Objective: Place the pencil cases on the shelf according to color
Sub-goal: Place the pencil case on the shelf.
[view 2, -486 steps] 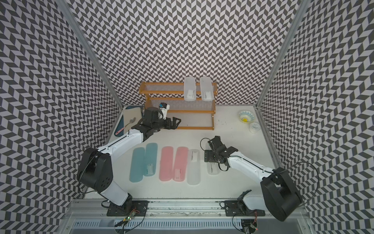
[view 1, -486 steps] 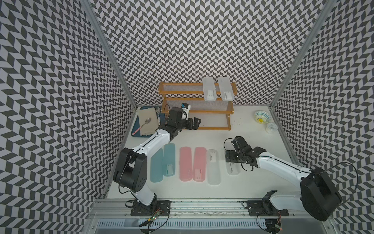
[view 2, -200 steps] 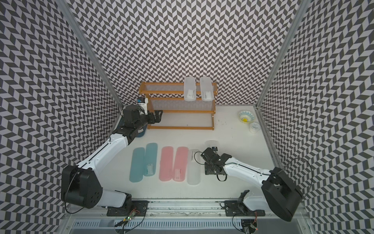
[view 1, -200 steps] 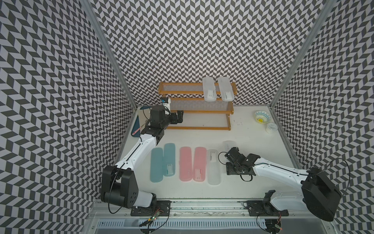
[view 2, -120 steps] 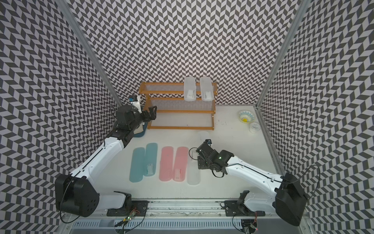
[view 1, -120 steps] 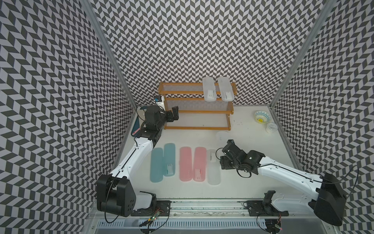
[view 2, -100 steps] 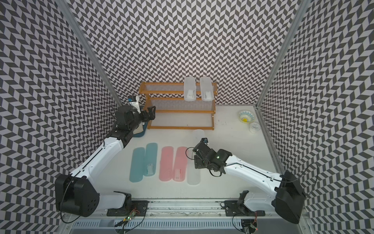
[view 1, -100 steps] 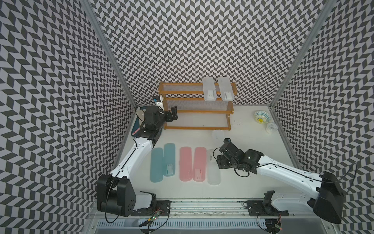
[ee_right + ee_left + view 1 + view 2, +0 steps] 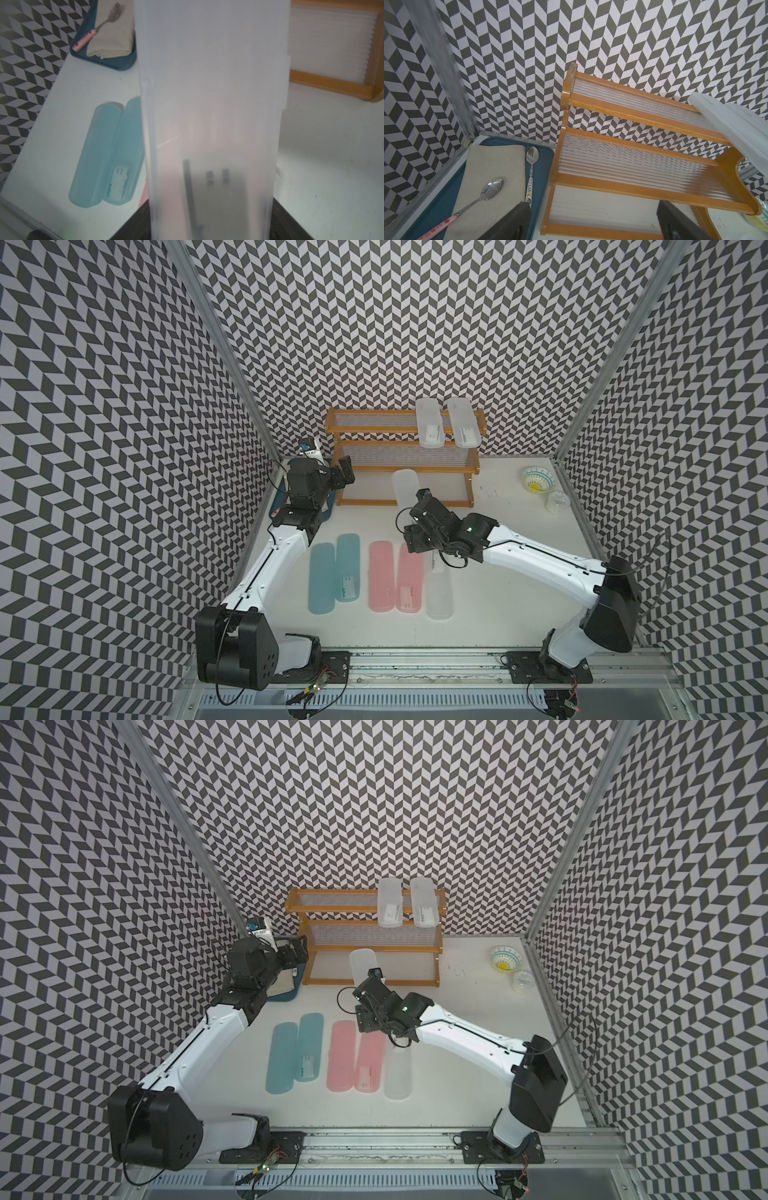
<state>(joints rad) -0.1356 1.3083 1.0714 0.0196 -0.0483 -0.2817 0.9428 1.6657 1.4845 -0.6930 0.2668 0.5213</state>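
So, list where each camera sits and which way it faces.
Top views: high in front, looking down on the table; left arm, right arm, open left gripper, right gripper holding a frosted case.
Left wrist: faces the shelf and blue tray; open fingers show.
Right wrist: looks along the held case; fingers show.
Shared: wrist views both show tray, shelf.

A: Walls?
B: Back wall (image 9: 395, 323), left wall (image 9: 104, 427), right wall (image 9: 706, 448). All one black-and-white chevron print, edge to edge.
A: Corners?
B: Bare metal posts (image 9: 220, 344) at both back corners, splaying outward in both top views.
A: Surface?
B: White matte tabletop (image 9: 498, 605), a few dark specks. Metal rail (image 9: 415, 672) along the front edge, slotted grille (image 9: 415, 699) below it. Light even, shadows soft.
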